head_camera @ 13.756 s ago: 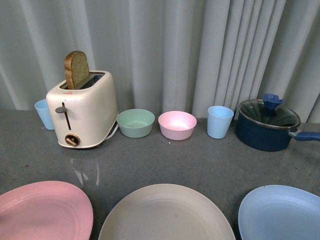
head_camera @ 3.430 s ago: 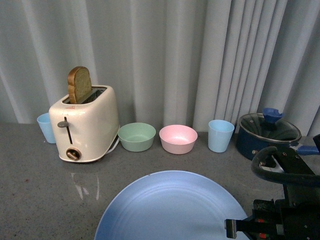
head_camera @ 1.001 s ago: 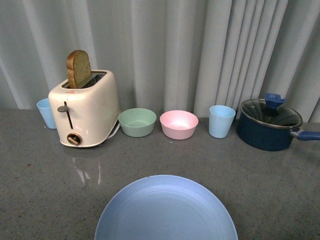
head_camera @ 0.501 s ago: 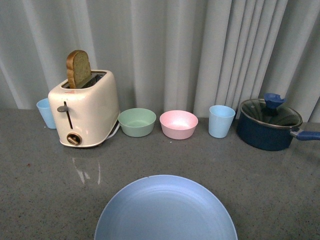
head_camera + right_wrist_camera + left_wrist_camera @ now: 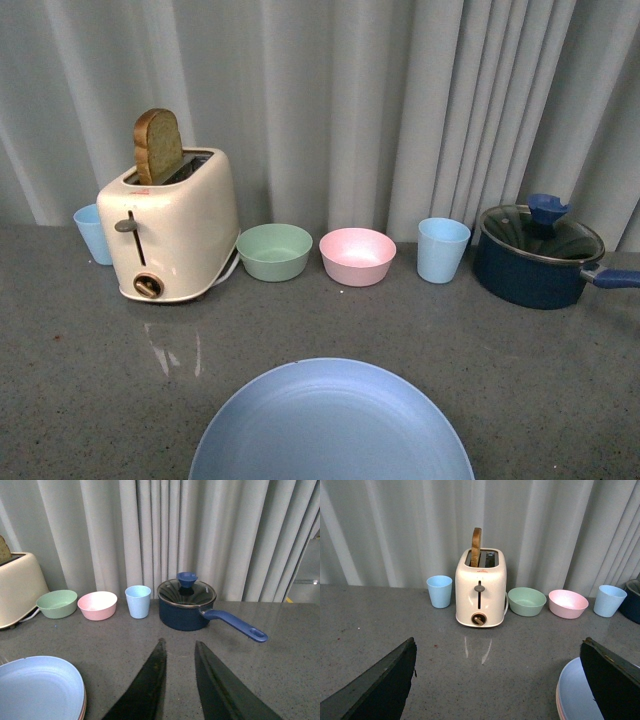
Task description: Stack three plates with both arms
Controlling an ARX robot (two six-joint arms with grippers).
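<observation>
The light blue plate (image 5: 330, 425) lies on the grey counter at the front centre, on top of the stack. It also shows in the left wrist view (image 5: 575, 692) and the right wrist view (image 5: 37, 687). A thin pink plate rim (image 5: 83, 704) shows under it. The beige plate is hidden. Neither arm shows in the front view. My left gripper (image 5: 497, 680) is open and empty, low over the bare counter to the left of the stack. My right gripper (image 5: 179, 645) is partly open and empty, over the counter to the right of the stack.
Along the curtain stand a blue cup (image 5: 92, 233), a cream toaster (image 5: 175, 240) with a bread slice, a green bowl (image 5: 274, 251), a pink bowl (image 5: 357, 256), another blue cup (image 5: 443, 250) and a lidded blue saucepan (image 5: 540, 262) with its handle pointing right.
The pink, beige and blue plates lay apart at first; now only the blue one shows on top at the centre. The right arm has left the front view.
</observation>
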